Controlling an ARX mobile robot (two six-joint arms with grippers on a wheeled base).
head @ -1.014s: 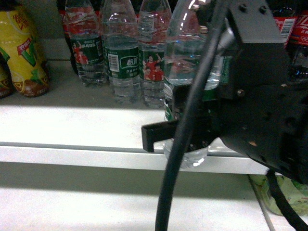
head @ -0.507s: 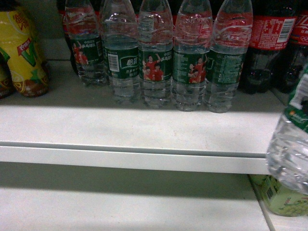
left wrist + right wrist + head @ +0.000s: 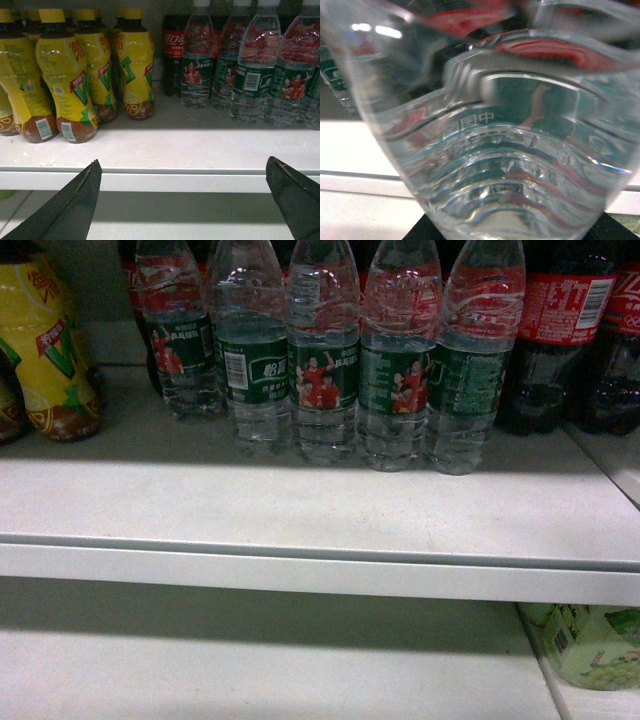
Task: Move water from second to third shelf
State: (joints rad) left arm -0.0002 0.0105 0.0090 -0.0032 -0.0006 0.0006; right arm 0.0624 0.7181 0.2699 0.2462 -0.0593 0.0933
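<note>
Up close, a white metal shelf (image 3: 300, 510) carries a row of green-labelled water bottles (image 3: 325, 350), yellow drink bottles (image 3: 70, 75) to their left and red-labelled colas (image 3: 560, 330) to their right. The water (image 3: 490, 150) fills the right wrist view, embossed "中国", its axis unclear; whether that gripper clasps it cannot be told. The left gripper (image 3: 185, 200) hangs spread before the shelf edge.

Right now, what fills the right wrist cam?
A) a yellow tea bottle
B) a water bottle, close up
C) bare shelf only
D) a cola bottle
B: the right wrist view is almost all clear ribbed plastic of a water bottle with green label showing through, right against the lens; a white shelf edge shows behind it.
</note>
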